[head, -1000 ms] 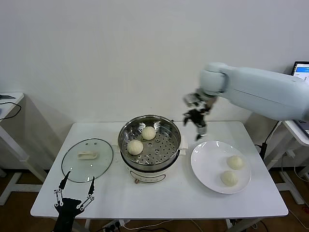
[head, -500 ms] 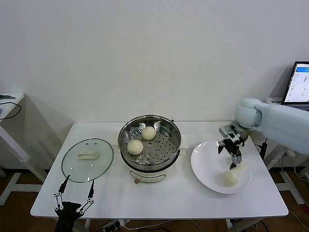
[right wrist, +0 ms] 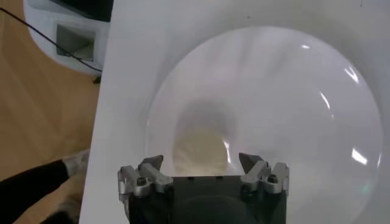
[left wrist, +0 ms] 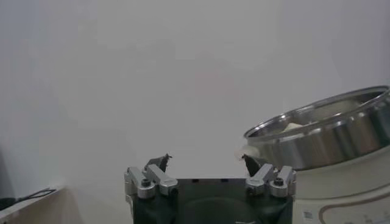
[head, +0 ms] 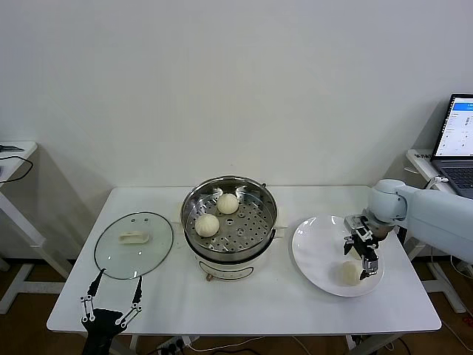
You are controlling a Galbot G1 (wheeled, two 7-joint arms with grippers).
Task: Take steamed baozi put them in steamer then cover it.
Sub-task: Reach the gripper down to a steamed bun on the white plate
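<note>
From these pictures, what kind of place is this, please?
Probably a lab or office room set up as a test kitchen: a plain white table against a bare wall, a steamer on it, and an open laptop on a side desk.

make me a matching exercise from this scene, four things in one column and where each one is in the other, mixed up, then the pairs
Things:
1. glass lid
2. right gripper
3. left gripper
4. steamer

Places:
A. open over a bun on the white plate
B. middle of the table, two buns inside
C. flat on the table, on the robot's left
D. open at the near table edge, in front of the lid

Pairs: 1-C, 2-A, 3-D, 4-B
</note>
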